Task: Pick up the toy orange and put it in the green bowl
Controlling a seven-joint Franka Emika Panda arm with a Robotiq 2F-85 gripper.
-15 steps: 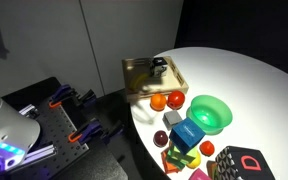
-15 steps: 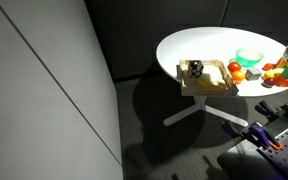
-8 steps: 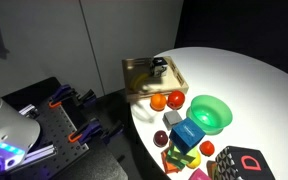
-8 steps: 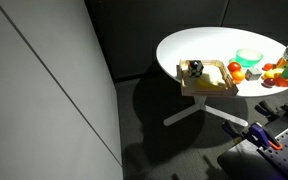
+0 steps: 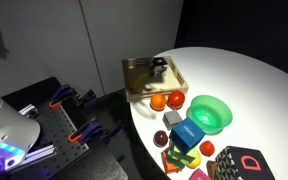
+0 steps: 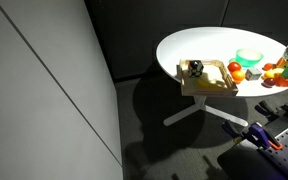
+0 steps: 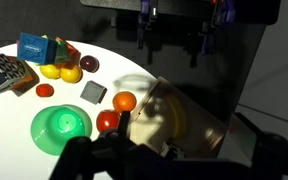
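Well, smooth toy orange (image 5: 158,101) near flared green bowl (image 5: 196,103).

I take this for a robotics lab: a black perforated mounting board (image 5: 54,118) carries purple and orange clamps (image 5: 61,98). Below my gripper (image 7: 170,50) stands a round white pedestal table (image 6: 199,45), with plain grey partition panels (image 6: 44,90) beyond.

In the wrist view the gripper (image 7: 172,40) comes in from the bottom edge of the frame. Its two dark fingers (image 7: 196,45) stand apart with nothing held between them. In an exterior view a white arm segment (image 5: 2,125) fills the lower left corner.
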